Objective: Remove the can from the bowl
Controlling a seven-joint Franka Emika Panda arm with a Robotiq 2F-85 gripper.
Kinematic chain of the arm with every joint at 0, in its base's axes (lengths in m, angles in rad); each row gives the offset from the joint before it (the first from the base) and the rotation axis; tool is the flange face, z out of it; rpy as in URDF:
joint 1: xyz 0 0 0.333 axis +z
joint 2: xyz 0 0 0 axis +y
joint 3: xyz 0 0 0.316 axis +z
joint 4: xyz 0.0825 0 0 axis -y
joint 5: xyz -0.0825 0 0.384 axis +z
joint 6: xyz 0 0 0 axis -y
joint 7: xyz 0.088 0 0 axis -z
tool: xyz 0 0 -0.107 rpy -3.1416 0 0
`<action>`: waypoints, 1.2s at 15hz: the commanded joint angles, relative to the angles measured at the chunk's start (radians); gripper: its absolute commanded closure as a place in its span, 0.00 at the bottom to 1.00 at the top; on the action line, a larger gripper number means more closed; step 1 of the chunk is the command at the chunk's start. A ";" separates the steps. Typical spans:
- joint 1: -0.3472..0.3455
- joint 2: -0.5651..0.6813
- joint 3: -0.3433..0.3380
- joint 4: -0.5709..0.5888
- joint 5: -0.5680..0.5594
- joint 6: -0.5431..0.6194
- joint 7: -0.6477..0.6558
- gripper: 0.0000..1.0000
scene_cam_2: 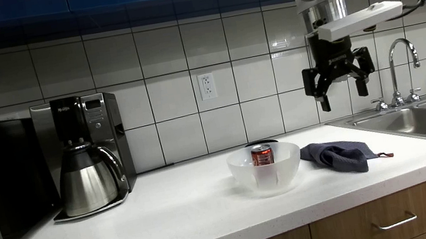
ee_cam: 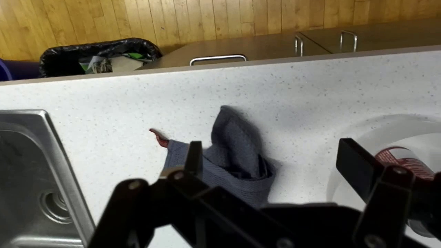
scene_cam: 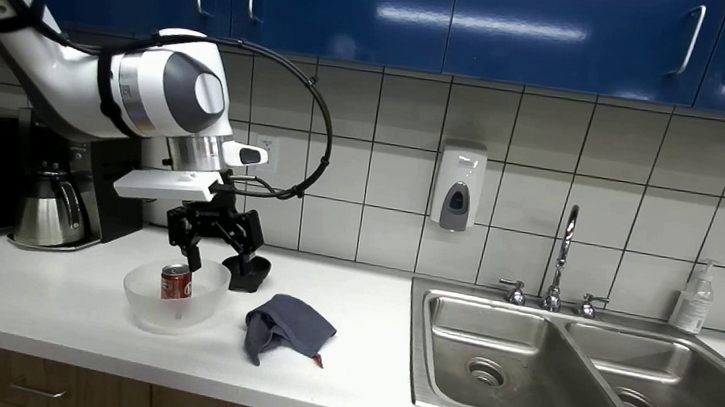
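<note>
Place: kitchen | Signs: glossy blue wall cabinets (scene_cam: 354,10) | double-basin stainless steel sink (scene_cam: 592,372) | curved chrome faucet (scene_cam_2: 393,74) | black-and-silver coffee maker (scene_cam_2: 99,126) | boxy black-and-grey microwave (scene_cam_2: 9,181)

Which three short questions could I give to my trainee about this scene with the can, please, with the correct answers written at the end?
1. True or false: the gripper is open and does not touch the can.
2. Choose one. Which thing lies between the can and the sink?
A) the coffee maker
B) the grey-blue cloth
C) the microwave
3. Fill in the missing word: the can stands inside the ____.

Key: 1. True. 2. B. 3. bowl.
</note>
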 commanded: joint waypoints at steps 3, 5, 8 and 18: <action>0.053 0.167 0.030 0.133 0.036 0.065 0.051 0.00; 0.075 0.218 0.035 0.175 0.034 0.082 0.073 0.00; 0.109 0.285 0.037 0.237 0.026 0.090 0.102 0.00; 0.220 0.461 0.027 0.441 0.035 0.085 0.164 0.00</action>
